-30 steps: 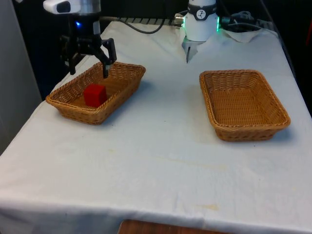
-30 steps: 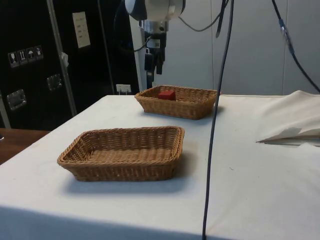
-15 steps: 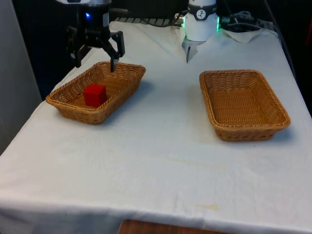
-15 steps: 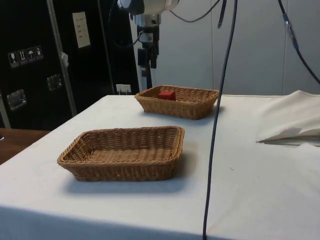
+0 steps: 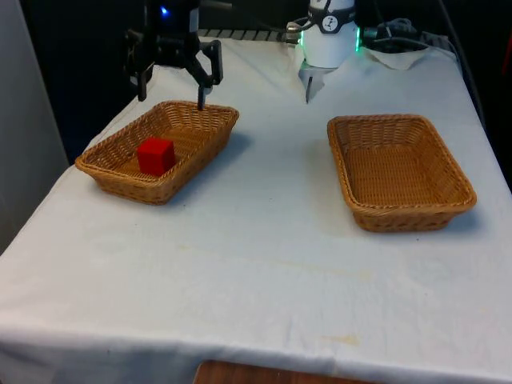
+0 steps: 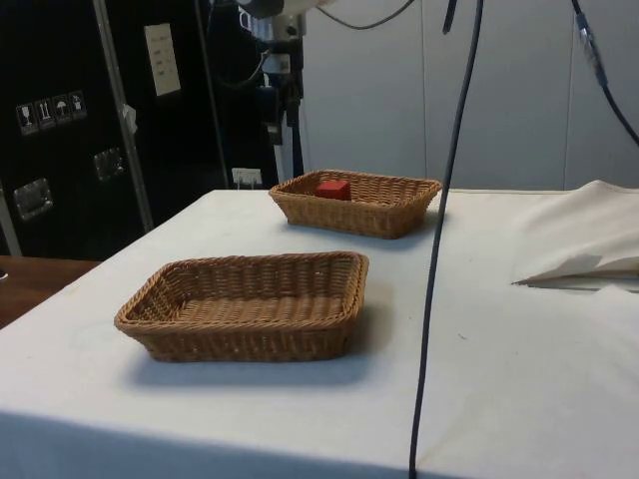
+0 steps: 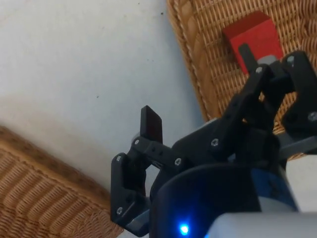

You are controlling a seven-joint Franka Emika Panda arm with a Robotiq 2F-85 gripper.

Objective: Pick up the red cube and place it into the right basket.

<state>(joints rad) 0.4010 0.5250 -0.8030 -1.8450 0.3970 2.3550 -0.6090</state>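
Observation:
The red cube (image 5: 156,154) lies inside the wicker basket (image 5: 120,180) on the front view's left. My gripper (image 5: 172,92) hangs open and empty high over that basket's near end, well above and in front of the cube. The other wicker basket (image 5: 408,216), on the front view's right, holds nothing. From the side, the cube (image 6: 332,188) rests in the far basket (image 6: 359,215), the gripper (image 6: 283,140) hovers above its left end, and the near basket (image 6: 250,334) is bare. In the wrist view the cube (image 7: 252,39) shows past the spread fingers of the gripper (image 7: 198,89).
White cloth stretches between the two baskets. A black cable (image 6: 439,249) hangs down across the side view. Bunched white cloth (image 6: 589,239) lies towards the robot's base (image 5: 328,44). The table's left edge runs close beside the cube's basket.
The open gripper has climbed and drifted towards the table's near end and the front view's right, away from the cube. The cube and both baskets have stayed put.

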